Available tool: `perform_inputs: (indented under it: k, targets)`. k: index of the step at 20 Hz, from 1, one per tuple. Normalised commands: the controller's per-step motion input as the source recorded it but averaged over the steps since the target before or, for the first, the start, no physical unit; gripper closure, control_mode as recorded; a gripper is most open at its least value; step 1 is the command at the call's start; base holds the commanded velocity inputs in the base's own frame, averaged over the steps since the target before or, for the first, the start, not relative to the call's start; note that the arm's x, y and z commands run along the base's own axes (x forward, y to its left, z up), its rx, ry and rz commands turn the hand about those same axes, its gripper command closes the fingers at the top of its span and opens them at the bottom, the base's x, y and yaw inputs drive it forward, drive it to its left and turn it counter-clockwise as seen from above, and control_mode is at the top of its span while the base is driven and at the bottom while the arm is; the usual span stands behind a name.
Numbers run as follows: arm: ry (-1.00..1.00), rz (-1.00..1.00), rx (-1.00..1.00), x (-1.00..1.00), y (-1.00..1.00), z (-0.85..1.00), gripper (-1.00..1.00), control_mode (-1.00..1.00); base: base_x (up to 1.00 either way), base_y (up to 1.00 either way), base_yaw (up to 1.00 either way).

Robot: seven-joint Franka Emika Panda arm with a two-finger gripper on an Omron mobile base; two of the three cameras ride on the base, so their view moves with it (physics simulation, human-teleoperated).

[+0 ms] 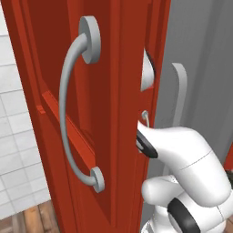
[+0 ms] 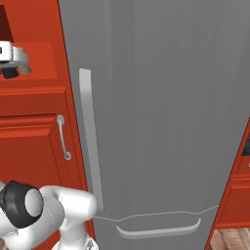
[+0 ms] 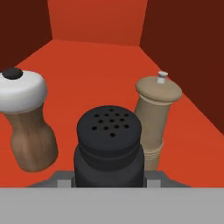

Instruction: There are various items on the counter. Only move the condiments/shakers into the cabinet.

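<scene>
red cabinet shelf [image 3: 100,61]: end effector [image 3: 109,183] clamped on dark shaker [image 3: 109,144]; releasing carelessly could topple tan mill [image 3: 155,122] beside it.

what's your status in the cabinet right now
Gripper shut on dark shaker, over the red shelf. Brown shaker and tan mill standing on shelf either side. Nothing blocking.

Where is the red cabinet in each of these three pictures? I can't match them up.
Left base view: the cabinet door, with its curved grey handle, takes the left and centre.
Right base view: its inside is at upper left.
Hand view: its red shelf stretches behind the dark shaker.
Shared landmark: the grey fridge, right of it in both base views.
</scene>
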Motion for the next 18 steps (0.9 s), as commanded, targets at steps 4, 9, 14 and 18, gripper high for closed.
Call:
perform_inputs:
  k: [4,9,14,18]
  targets:
    - [0.0,-0.04,0.16,0.11,0.04,0.0,1.0,-1.0,0.0,0.0,0.0]
    - [0.01,0.0,0.05,0.26,0.0,0.0,1.0,-1.0,0.0,0.0,0.0]
    - [0.06,0.0,0.0,0.26,0.01,0.0,1.0,-1.0,0.0,0.0,0.0]
    - [0.09,0.0,0.0,0.09,0.12,0.0,1.0,-1.0,0.0,0.0,0.0]
